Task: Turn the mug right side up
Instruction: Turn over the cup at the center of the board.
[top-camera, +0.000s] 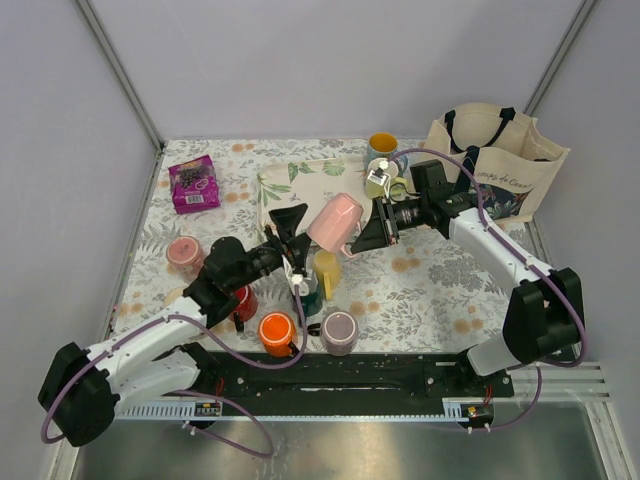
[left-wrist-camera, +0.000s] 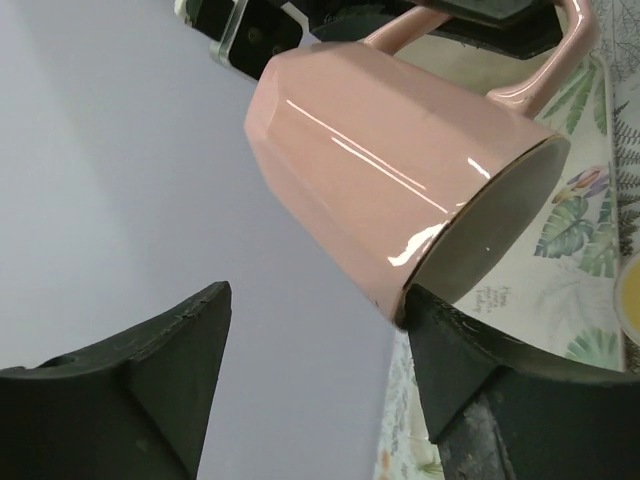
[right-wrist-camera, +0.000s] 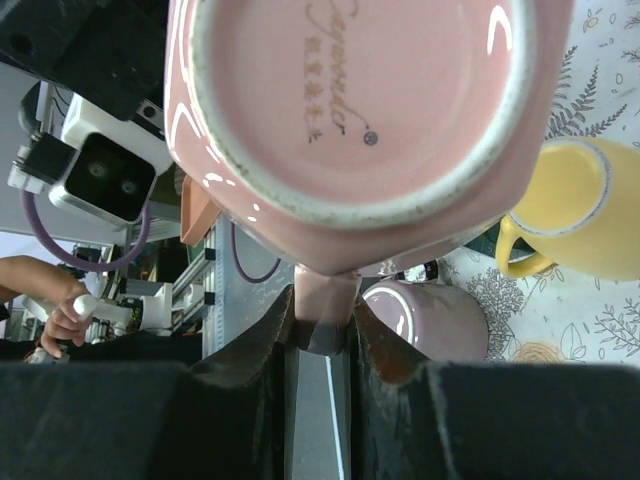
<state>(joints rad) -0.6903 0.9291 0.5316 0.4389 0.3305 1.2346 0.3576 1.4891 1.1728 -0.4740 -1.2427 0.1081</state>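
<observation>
Holding my left fingers (left-wrist-camera: 170, 370) spread wide, nothing clamped. Pink mug (top-camera: 336, 222) hangs in air just past them, rim close by one fingertip, contact unclear. Mug is tipped on its side, mouth toward left fingers, base toward right, clear of floral bench (top-camera: 440, 290). My right fingers (right-wrist-camera: 250, 350) pinched tight on mug handle. Yellow mug (top-camera: 327, 270) stands on bench nearby.

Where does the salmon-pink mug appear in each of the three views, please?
Top external: the mug at centre, held up between the arms.
Left wrist: upper centre-right, tilted.
Right wrist: top centre, base towards the camera.
Shared landmark: the yellow mug, just below it from above, right of it in the right wrist view.
</observation>
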